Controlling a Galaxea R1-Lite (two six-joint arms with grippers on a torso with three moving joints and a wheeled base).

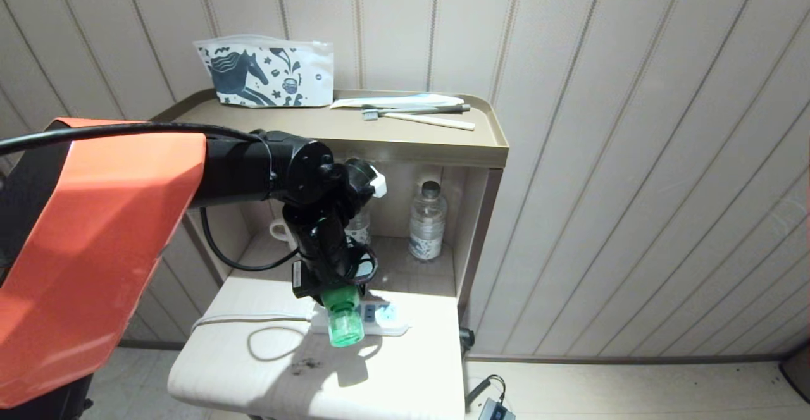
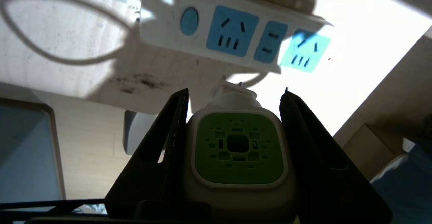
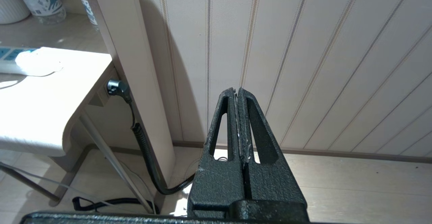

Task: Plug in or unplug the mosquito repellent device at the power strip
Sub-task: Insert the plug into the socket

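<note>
Item: left gripper (image 1: 329,293), fingers (image 2: 165,139) closed on the sides of the mosquito repellent device (image 2: 238,149), which hangs clear of the table (image 1: 405,382) just above and in front of the power strip (image 1: 380,320); its green bottle end points toward the near side, its plug end toward the strip. Step in hand, as judged: device off the strip and carried in the air, either just before plugging in or just after unplugging; the frames do not settle which. Next move, if plugging: line the plug up over one light blue socket (image 2: 232,30) and press straight in without tilting. Item: power strip, lying flat at the far part of the table, sockets facing up, all visible ones vacant; white cord (image 1: 253,319) runs left and loops on the table top. Open room: bare table near and right of the strip; the cabinet's side panel stands close on the right, water bottle (image 1: 428,221) in the recess behind. Item: right gripper (image 3: 238,122), fingers pressed together, holding nothing, parked low beside the wall, well apart from the work.
</note>
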